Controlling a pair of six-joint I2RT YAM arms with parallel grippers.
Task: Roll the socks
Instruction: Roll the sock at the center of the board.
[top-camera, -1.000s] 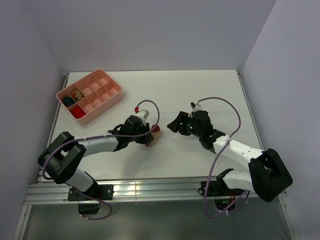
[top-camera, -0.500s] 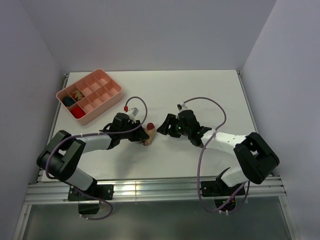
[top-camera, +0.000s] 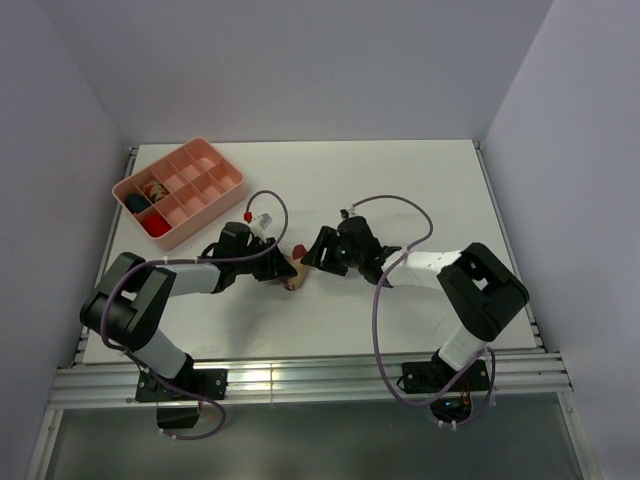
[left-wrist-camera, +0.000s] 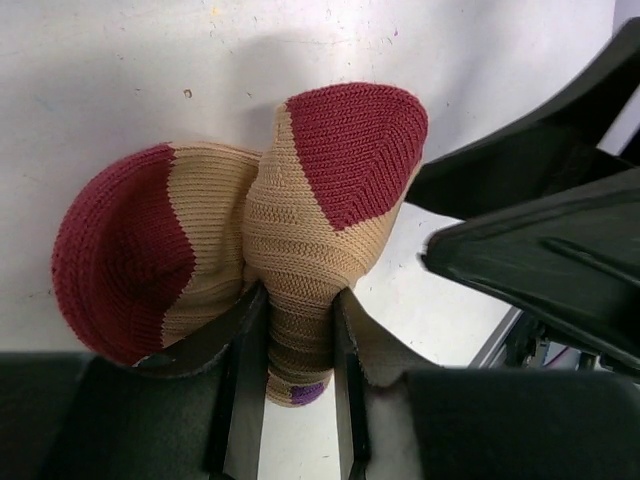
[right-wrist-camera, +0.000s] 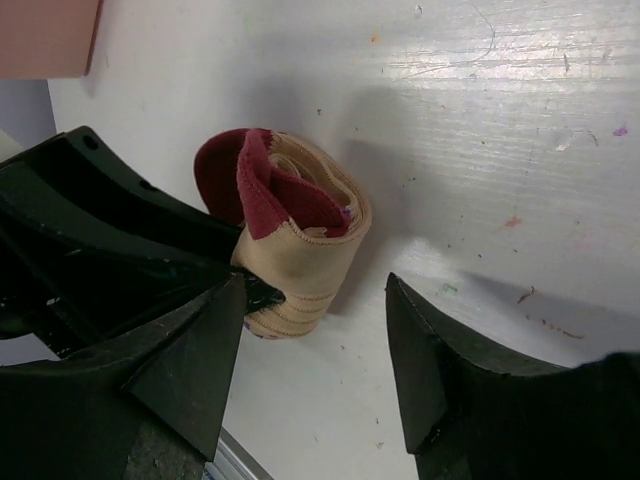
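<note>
With left fingers (left-wrist-camera: 243, 400) pinching the sock roll (left-wrist-camera: 300, 240), the spread right fingers (right-wrist-camera: 430, 370) should close squarely round it.

Two grippers: left gripper (left-wrist-camera: 292, 385) and right gripper (right-wrist-camera: 315, 290). One tan-and-dark-red sock roll (left-wrist-camera: 300, 230). One pink divided tray (top-camera: 232, 178) far left, with three bundles: dark bundle (top-camera: 134, 203), red bundle (top-camera: 153, 225), patterned bundle (top-camera: 156, 187).

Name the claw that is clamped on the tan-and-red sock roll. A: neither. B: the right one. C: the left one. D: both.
C: the left claw grips the sock roll between its jaws, while the right claw stands open beside it, closed on nothing.
</note>
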